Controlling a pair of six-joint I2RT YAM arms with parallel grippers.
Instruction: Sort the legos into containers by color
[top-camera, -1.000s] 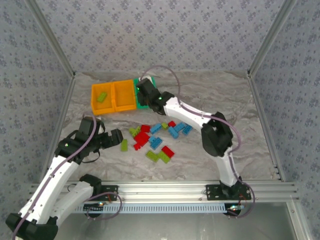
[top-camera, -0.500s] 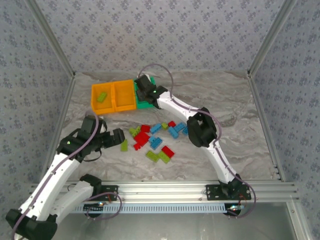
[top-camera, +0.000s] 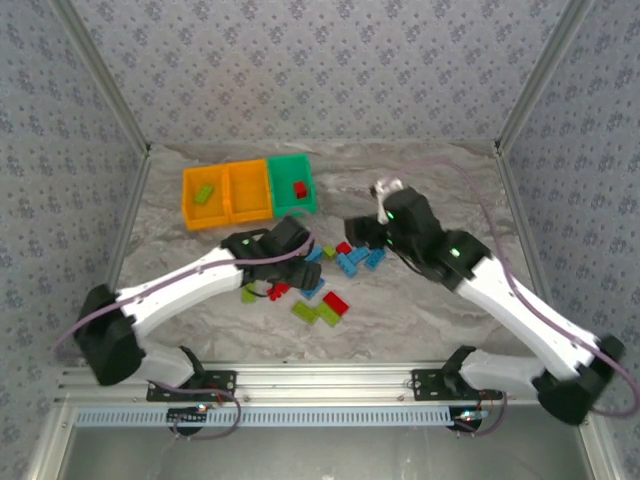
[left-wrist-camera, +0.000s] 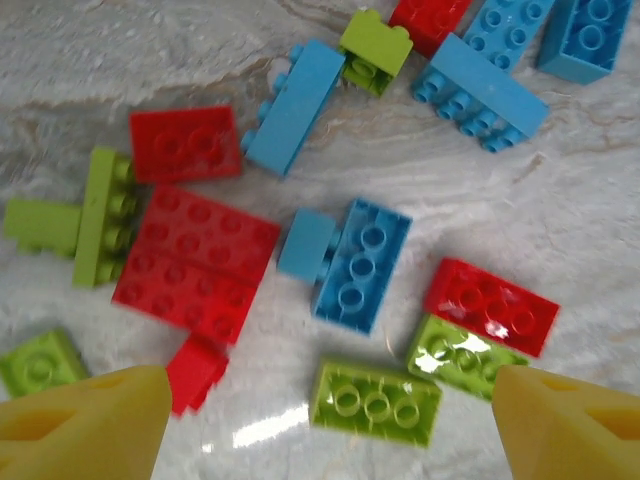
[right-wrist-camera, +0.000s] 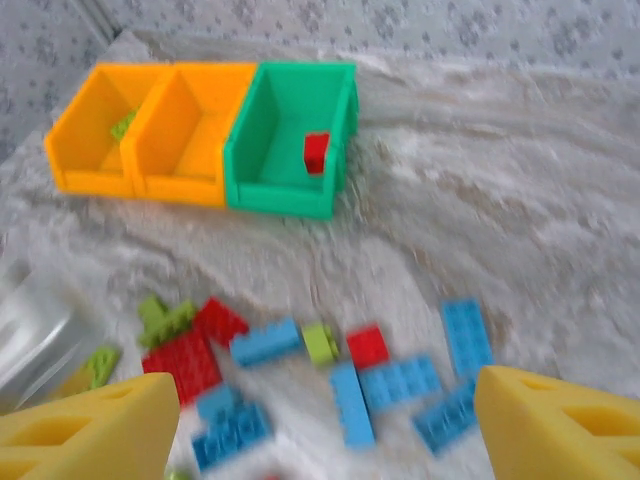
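left gripper wide open, empty, above legos; right gripper same. centre jaws on lime lego, clear of red lego.

The tabletop carries a wrinkled covering marbled in grey and white (glossy enough to catch glare close up). Pale grey panels printed with small dark florets close it in: a back wall along the far edge, a left wall and a right wall. Slanted metal struts rise from the far-left corner and far-right corner. An aluminium rail lines the near edge, with a slotted white strip just outside it.
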